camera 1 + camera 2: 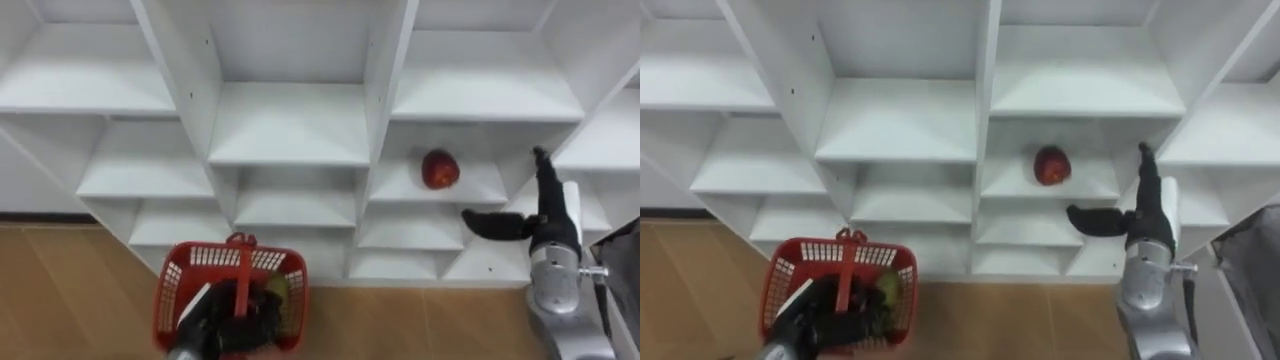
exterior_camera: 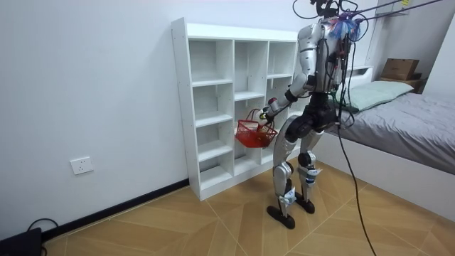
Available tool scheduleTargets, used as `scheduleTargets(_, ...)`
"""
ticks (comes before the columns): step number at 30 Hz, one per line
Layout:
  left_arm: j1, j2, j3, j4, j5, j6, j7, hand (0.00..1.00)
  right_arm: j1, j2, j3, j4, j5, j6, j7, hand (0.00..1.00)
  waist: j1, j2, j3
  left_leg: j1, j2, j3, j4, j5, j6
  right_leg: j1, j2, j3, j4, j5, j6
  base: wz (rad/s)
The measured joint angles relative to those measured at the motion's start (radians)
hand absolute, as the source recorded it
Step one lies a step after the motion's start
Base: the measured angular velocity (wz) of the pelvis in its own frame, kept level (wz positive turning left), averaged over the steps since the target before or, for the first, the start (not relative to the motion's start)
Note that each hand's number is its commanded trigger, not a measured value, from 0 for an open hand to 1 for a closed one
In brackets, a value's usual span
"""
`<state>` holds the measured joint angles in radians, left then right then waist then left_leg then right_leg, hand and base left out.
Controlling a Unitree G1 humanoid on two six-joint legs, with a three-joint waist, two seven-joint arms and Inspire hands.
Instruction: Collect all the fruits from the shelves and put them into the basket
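One red apple (image 1: 440, 169) is sitting on a shelf of the white closet (image 1: 290, 130), right of centre in the eye view, and the step in hand seems to be the reach for it. The right hand (image 1: 548, 218) is hovering to the lower right of the fruit, near it but apart, with fingers stretched straight up and thumb sticking out toward the left, holding nothing. To do this well, the hand should be travelling up and left into that compartment, clear of the upright panel beside it. It should stay spread until the palm is against the apple, since a nudged round fruit is likely to roll toward the back. The left hand (image 1: 235, 315) is clamping the handle of the red basket (image 1: 175, 290) at the lower left, well apart from the apple.
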<state>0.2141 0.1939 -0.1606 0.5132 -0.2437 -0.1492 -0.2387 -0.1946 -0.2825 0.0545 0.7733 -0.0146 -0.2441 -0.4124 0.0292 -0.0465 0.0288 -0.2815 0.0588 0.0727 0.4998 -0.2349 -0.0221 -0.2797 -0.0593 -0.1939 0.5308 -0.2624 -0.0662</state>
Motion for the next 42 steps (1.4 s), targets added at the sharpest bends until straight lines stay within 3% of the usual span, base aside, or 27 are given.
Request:
scheduleTargets(2,-0.03,-0.001,-0.004,0.02,0.0,0.0,-0.013,1.0,-0.02,0.0,0.002,0.005,0.0,-0.001,-0.013,0.0,0.01,-0.008,0.006,-0.04,-0.001,-0.003,0.027,0.0,0.0,-0.042,-0.006,0.0,0.035,-0.006,-0.004,0.04)
scheduleTargets(8,-0.063,-0.002,-0.025,0.069,0.0,0.018,-0.009,1.0,-0.075,-0.001,0.002,0.04,0.001,-0.001,-0.033,0.0,0.028,-0.014,0.0108,-0.103,-0.002,-0.005,0.056,0.0,-0.001,-0.111,-0.011,0.003,0.075,-0.008,-0.007,0.0)
scheduleTargets(18,-0.122,-0.008,-0.042,0.139,0.0,0.021,0.012,1.0,-0.108,-0.002,0.002,0.06,0.0,-0.002,-0.066,0.0,0.057,-0.012,0.0136,-0.196,-0.001,-0.009,0.087,0.0,-0.001,-0.196,-0.012,-0.005,0.095,-0.003,-0.017,0.0)
scheduleTargets(25,-0.149,-0.009,-0.053,0.156,0.001,0.024,0.011,1.0,-0.163,-0.009,0.005,0.063,-0.024,-0.001,-0.075,0.0,0.061,-0.013,0.0152,-0.22,-0.006,-0.003,0.089,-0.002,0.002,-0.23,-0.03,-0.009,0.117,-0.016,-0.017,0.01)
scheduleTargets(42,-0.164,-0.015,-0.086,0.175,0.001,0.04,0.013,1.0,-0.198,-0.01,0.042,0.041,-0.079,-0.001,-0.089,0.0,0.091,-0.012,0.0187,-0.233,-0.02,0.004,0.108,-0.005,0.005,-0.258,-0.046,0.005,0.163,-0.039,-0.015,0.01)
